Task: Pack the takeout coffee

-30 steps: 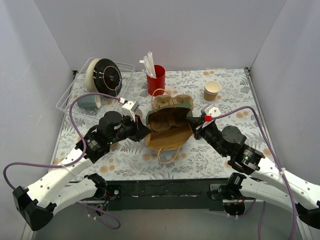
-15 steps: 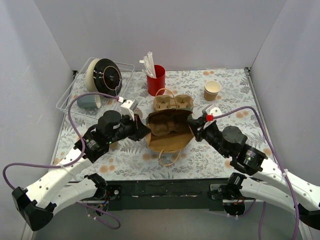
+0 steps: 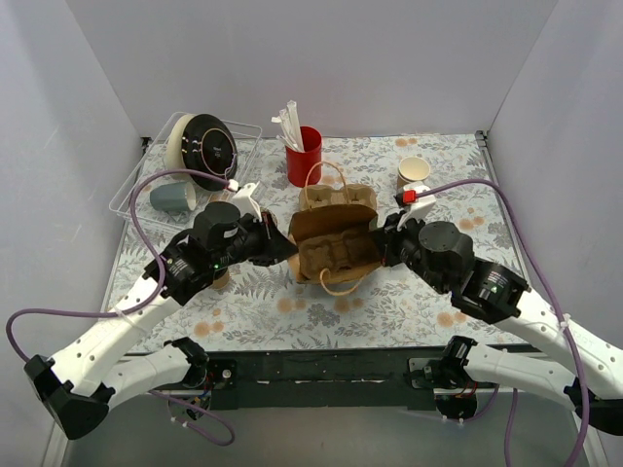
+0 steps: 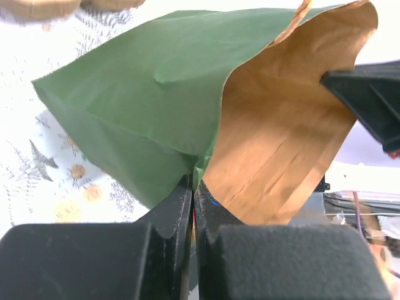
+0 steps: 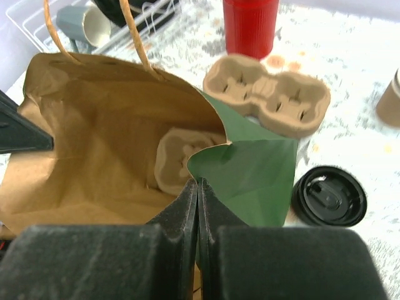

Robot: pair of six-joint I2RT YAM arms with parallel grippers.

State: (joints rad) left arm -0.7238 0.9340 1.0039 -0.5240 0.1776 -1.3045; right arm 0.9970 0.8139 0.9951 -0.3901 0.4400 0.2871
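Observation:
A paper bag point(image 3: 334, 222), green outside and brown inside, is held open above the middle of the table. My left gripper point(image 3: 289, 249) is shut on its left rim point(image 4: 194, 184). My right gripper point(image 3: 382, 249) is shut on its right rim point(image 5: 198, 184). A pulp cup carrier point(image 5: 175, 159) lies inside the bag. The takeout coffee shows only as a round black lid point(image 5: 329, 195) on the table right of the bag. My right arm hides it in the top view.
A second pulp carrier point(image 3: 336, 197) lies behind the bag. A red cup with straws point(image 3: 304, 156) stands behind that. A pale tan lidless cup point(image 3: 414, 170) is at the back right. A wire rack point(image 3: 146, 180) with a grey-blue mug point(image 3: 170, 197) is at the back left.
Both grippers have turned a little while holding the bag's rims. The bag has tilted a little with them.

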